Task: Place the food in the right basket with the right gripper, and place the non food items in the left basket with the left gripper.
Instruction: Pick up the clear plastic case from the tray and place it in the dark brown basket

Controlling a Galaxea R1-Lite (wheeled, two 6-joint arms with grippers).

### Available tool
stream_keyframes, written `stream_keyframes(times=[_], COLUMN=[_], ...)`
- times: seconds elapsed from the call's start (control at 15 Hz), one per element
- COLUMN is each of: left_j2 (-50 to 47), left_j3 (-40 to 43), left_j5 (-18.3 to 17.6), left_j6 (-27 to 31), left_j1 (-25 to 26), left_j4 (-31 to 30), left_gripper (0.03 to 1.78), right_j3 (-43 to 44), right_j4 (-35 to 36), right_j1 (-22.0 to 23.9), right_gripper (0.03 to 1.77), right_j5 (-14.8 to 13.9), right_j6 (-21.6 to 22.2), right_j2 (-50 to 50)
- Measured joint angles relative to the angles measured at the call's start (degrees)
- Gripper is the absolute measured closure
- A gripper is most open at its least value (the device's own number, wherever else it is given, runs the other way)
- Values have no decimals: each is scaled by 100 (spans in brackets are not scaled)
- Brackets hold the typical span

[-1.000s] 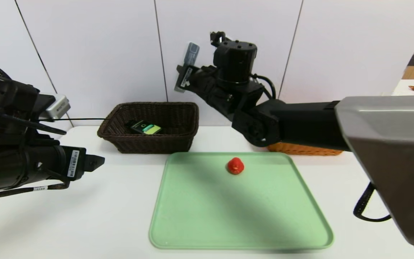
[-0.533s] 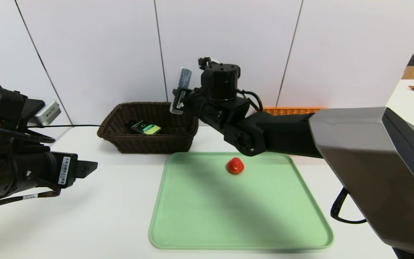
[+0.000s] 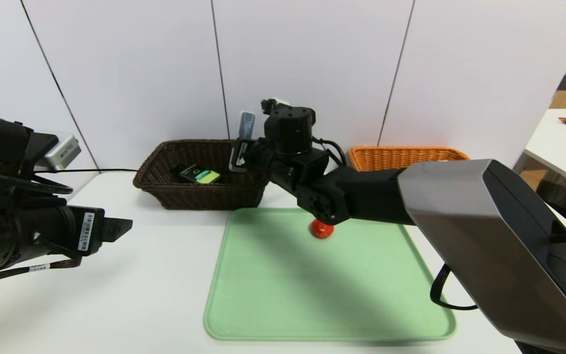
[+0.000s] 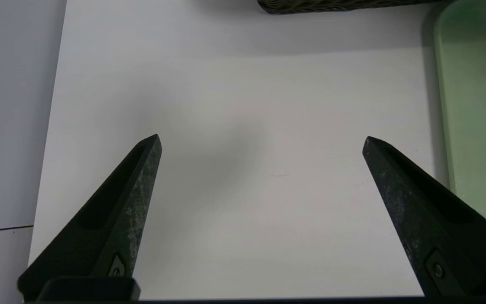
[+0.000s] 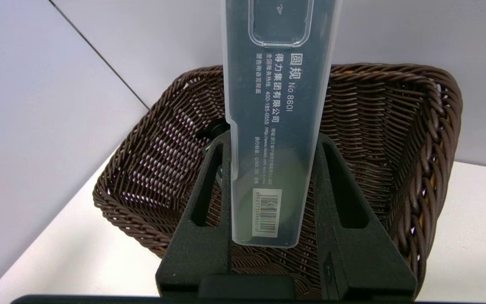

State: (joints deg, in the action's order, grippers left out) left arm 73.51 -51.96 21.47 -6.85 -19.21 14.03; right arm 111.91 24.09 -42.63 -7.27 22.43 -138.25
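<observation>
Your right gripper point(image 5: 272, 169) is clamped on the clear case point(image 5: 279, 105), which stands upright between its fingers at the brown basket point(image 3: 204, 174) rim. Your left gripper point(image 4: 262, 141) hangs spread wide, holding nothing, over the table point(image 4: 243, 105).

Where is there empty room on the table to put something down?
The green tray is mostly bare; only a small red thing sits near its far edge. The white table is bare between the tray and the left gripper. It is crowded at the dark basket, where the right gripper holds a clear case.
</observation>
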Motion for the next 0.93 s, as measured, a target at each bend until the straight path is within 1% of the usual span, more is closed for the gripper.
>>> stream_keyframes(times=[0.2,0.27,0.4,0.53,0.73,0.93], left_j2=[16,24,39,52,68,79], left_j3=[4,6,4,-5,-20,-93], left_j5=[-15,-15,-20,-26,-41,-39], left_j6=[5,0,0,-1,-4,41], left_j1=[4,4,4,4,4,1], left_j4=[-4,-12,-23,-23,-34,-113], left_gripper=[12,12,12,12,12,12], right_j3=[5,9,9,9,9,2], right_j4=[-30,-34,5,13,27,-63], right_j1=[21,24,18,22,27,5], right_gripper=[126,117,92,74,52,39], right_j5=[7,7,33,38,27,-15], right_j6=[-66,-83,-174,-210,-210,-229], right_j2=[-66,-78,-113,-141,-113,262])
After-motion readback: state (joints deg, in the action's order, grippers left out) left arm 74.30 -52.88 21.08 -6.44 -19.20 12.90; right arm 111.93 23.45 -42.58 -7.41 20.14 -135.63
